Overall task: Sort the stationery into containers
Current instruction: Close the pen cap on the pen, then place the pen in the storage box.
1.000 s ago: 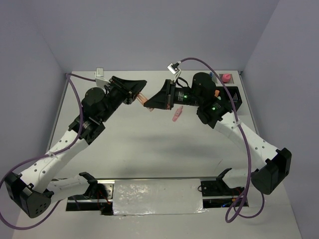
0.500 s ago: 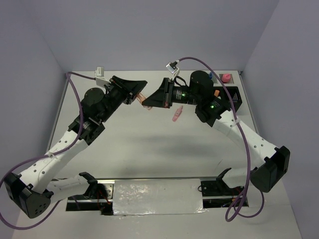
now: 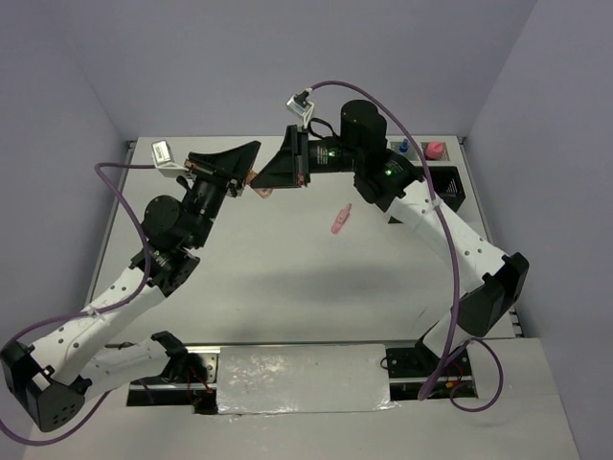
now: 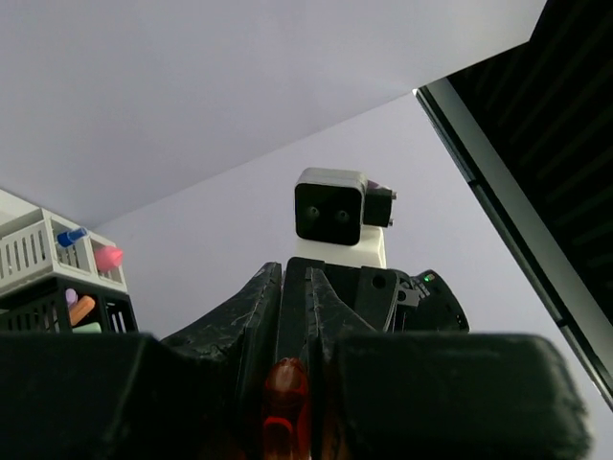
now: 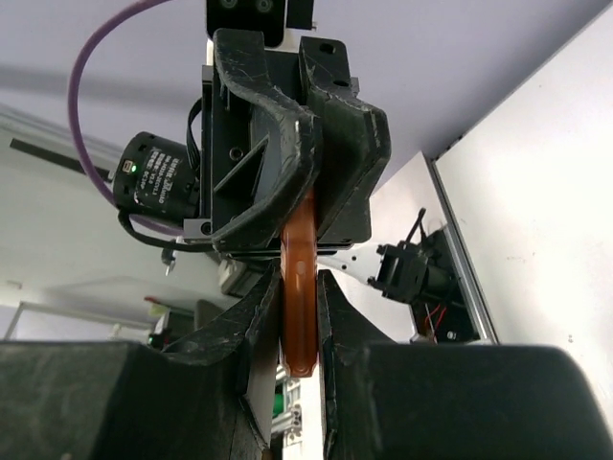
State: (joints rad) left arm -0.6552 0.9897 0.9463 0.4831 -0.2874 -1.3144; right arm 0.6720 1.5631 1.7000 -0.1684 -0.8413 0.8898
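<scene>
An orange marker [image 3: 259, 189] hangs in the air between both grippers, over the back left of the table. My left gripper [image 3: 251, 181] is shut on one end of it; the marker shows between its fingers in the left wrist view [image 4: 285, 402]. My right gripper [image 3: 265, 184] faces it and is shut on the other end, with the marker [image 5: 299, 287] between its fingers. A pink marker [image 3: 340, 220] lies on the table. The black organiser [image 3: 450, 188] and the white mesh tray [image 3: 421, 151], holding blue and pink items, stand at the back right.
In the left wrist view the white tray [image 4: 38, 251] stands beside the black organiser [image 4: 53, 311], which holds an orange item. Purple cables loop over both arms. A foil-covered strip [image 3: 302, 379] lies at the near edge.
Both grippers have moved left and toward the back wall together, keeping the orange marker between them. The right arm has stretched out further. The pink marker has not moved.
</scene>
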